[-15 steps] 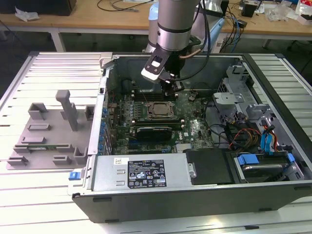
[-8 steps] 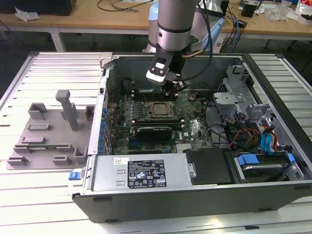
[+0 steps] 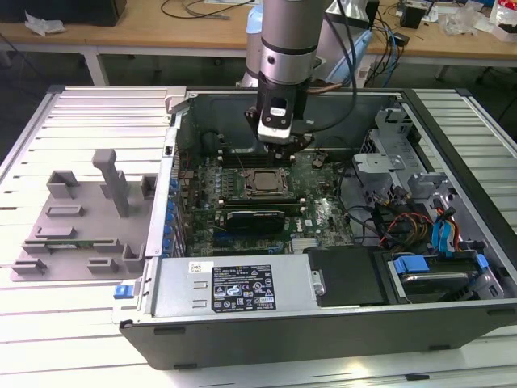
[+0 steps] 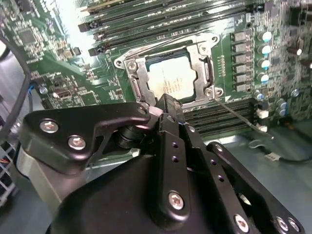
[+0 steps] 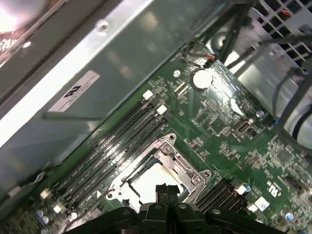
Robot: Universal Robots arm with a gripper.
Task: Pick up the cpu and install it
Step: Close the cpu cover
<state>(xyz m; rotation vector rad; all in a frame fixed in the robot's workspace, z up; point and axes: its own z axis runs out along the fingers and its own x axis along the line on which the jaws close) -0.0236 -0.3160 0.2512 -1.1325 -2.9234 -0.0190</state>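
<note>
cpu: You find the cpu (image 4: pixel 170 78) lying flat in its socket, silver plate upward. Nothing holds it, so I judge that it is placed.
socket frame: The metal socket frame (image 4: pixel 139 80) goes around the cpu on all sides and keeps the chip level and centred. Whether the frame is clamped down, I cannot tell.
wire lever: A thin wire lever (image 4: pixel 239 117) slants away from one corner of the frame. It looks released, which would leave the socket unlocked.
tool: The tool (image 5: pixel 166 191) hangs just above the socket. Its fingertips are drawn together and carry nothing.
memory slots: Long black memory slots (image 5: pixel 112 151) run beside the socket and leave the tool only a narrow way down.
motherboard: The green motherboard (image 3: pixel 323 214) lies flat in the open case, so the arm reaches it from above.
computer case: The computer case (image 3: pixel 283 335) lies on its side with the panel off.
fixture tray: A grey fixture tray (image 3: pixel 81 218) stands right beside the case, at the exterior view's left.
desk: The slatted desk (image 3: pixel 48 323) carries both the case and the tray.
</note>
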